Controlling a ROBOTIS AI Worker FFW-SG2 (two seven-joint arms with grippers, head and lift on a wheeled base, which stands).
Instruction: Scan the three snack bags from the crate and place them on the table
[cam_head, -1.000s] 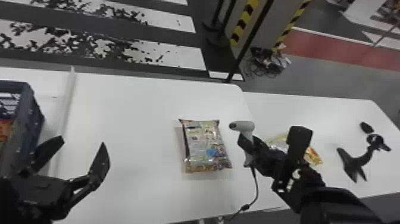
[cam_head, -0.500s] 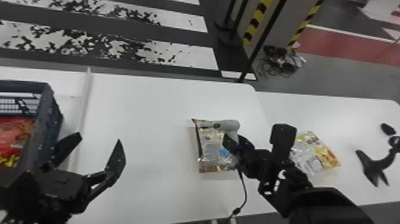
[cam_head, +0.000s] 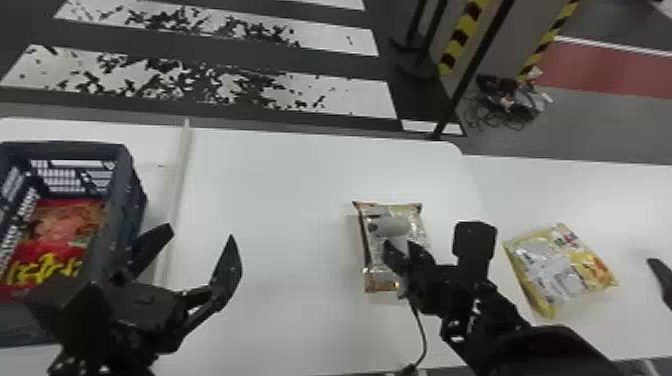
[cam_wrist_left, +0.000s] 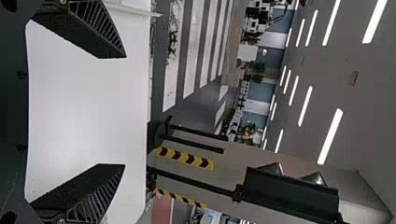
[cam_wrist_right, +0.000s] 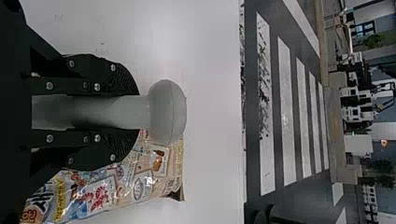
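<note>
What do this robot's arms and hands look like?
The left arm and right arm are both black, the left one boxy near its jaws. The left jaws are black, pointed wedges with slanting ribs. The right jaws are black too, with rounded outer edges and round, silvery screw heads.

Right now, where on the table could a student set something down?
Bare tabletop lies between the left claw and the middle snack bag. Crowded: around that bag, where the right claw holds the scanner, and near the crate.

Head view: high, forward-down. Wrist views: close, sideways, sharing striped floor (cam_wrist_right: 286, 112).
</note>
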